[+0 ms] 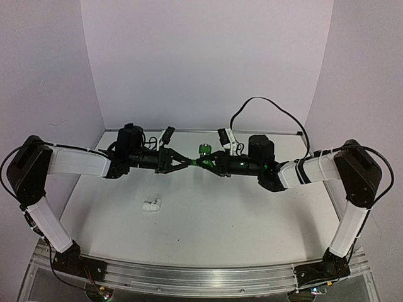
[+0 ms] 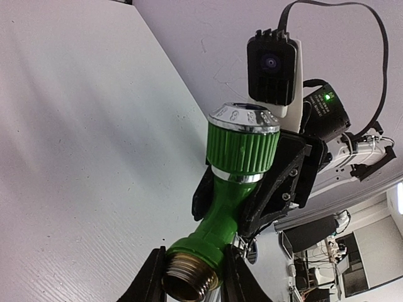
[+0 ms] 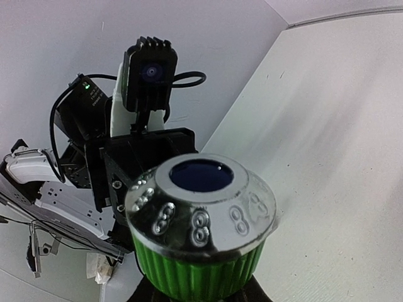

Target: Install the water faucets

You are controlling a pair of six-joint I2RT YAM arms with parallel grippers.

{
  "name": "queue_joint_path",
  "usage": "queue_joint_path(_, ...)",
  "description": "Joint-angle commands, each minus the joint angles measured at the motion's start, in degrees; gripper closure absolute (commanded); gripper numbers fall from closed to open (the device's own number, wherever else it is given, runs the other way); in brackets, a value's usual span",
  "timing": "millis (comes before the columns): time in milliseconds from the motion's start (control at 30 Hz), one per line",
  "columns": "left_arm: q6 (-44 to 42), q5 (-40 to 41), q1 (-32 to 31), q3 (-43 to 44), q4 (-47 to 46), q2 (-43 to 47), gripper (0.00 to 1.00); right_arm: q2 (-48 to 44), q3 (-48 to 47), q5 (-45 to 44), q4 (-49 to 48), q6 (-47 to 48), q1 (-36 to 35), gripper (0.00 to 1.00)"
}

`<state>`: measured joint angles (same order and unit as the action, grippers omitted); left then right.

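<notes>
**Top external.** The two arms meet above the middle of the table (image 1: pixel 252 217). The green tap (image 1: pixel 202 151) hangs in the air between them, clear of the surface, with its round knob toward the back wall. The left gripper (image 1: pixel 187 163) comes in from the left, its fingers narrowing to a V on the tap's near end. The right gripper (image 1: pixel 211 165) comes in from the right and is closed on the tap's body. The white pipe fitting (image 1: pixel 152 204) lies on the table by itself, nearer the arm bases and left of centre, well apart from both grippers.

**Left wrist.** The left gripper (image 2: pixel 192 278) has one finger on each side of the tap's brass threaded end and is clamped on it. The green tap (image 2: pixel 242 148) rises from there to a ribbed knob with a chrome cap. The right gripper (image 2: pixel 234 202) clasps the green neck just below the knob. The right wrist camera (image 2: pixel 274 63) shows above it.

**Right wrist.** The chrome cap of the green tap (image 3: pixel 201 211), with its dark blue centre disc, fills the lower frame. The right jaws are almost hidden beneath it. The left wrist camera (image 3: pixel 150 70) faces in from behind.
</notes>
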<state>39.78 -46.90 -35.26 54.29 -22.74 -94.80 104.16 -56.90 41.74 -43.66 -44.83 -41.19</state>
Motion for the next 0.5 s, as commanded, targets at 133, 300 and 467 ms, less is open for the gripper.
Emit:
queue_joint_path(133, -1.5, 9.3, 1.9, -5.6, 8.3, 6.4, 0.29, -3.1, -0.9, -9.6, 13.6, 14.6, 1.2, 1.0)
queue_joint_path(300, -1.0, 23.3, 1.3, -6.2, 26.6, 9.2, 0.28, -5.9, -4.6, -27.7, 35.6, 28.9, 1.2, 1.0)
queue_joint_path(467, -4.6, 37.4, -4.1, -4.6, 43.7, 11.5, 0.28, -8.8, -5.3, -44.4, 43.4, 38.2, 1.2, 1.0)
